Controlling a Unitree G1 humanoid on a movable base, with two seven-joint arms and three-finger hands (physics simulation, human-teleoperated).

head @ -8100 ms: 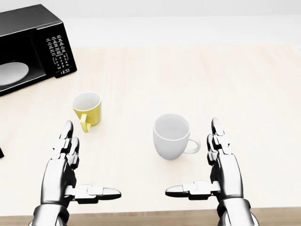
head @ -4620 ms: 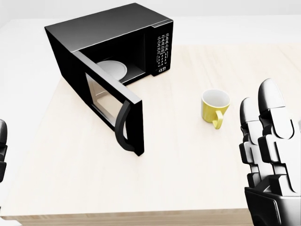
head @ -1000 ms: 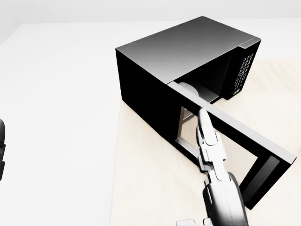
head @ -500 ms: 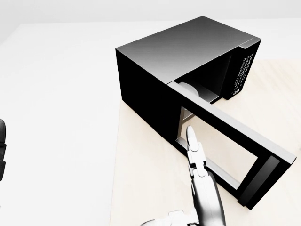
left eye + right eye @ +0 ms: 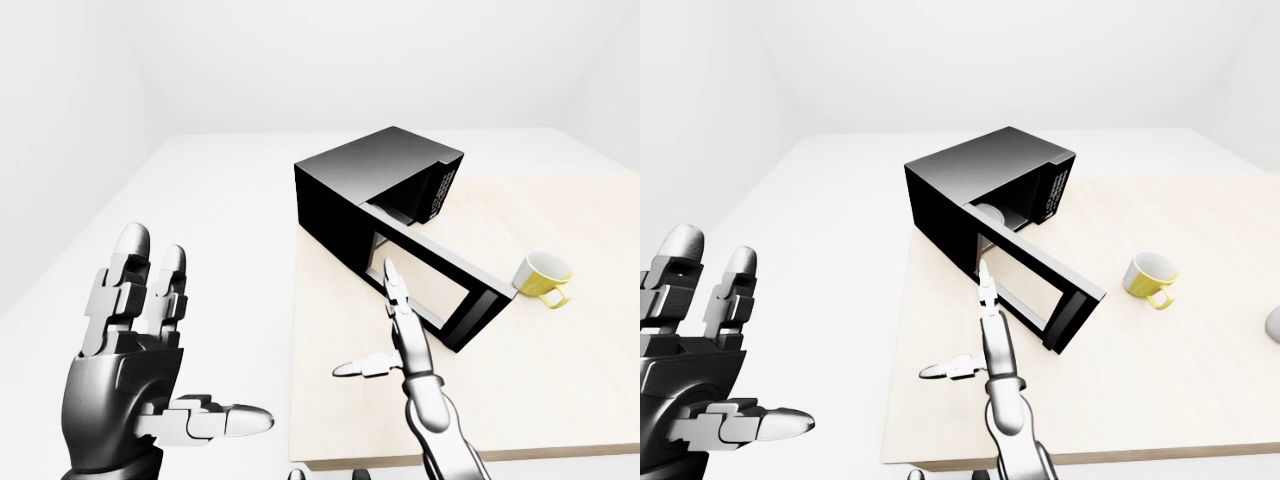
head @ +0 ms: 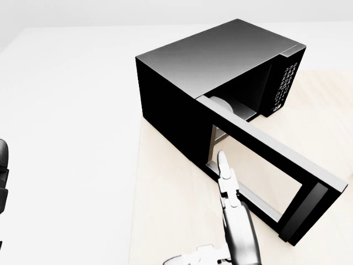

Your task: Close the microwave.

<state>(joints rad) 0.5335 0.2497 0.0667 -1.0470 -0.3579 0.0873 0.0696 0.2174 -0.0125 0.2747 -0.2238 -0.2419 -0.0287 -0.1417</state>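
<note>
Your microwave (image 6: 220,66) sits at the counter's (image 5: 560,380) left edge in the eye views, its door (image 6: 270,171) swung wide open toward you. Your right hand (image 5: 405,345) reaches up beside the door's outer face, fingers (image 6: 225,171) straight and thumb out, holding nothing. Your left hand (image 5: 125,380) is raised off to the left, fingers spread, empty. A yellow mug (image 5: 542,278) stands right of the door.

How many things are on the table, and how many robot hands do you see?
Microwaves: 1, black, door open
Cups: 2, yellow and white
Robot hands: 2, left robot hand and right robot hand
Total: 5
</note>
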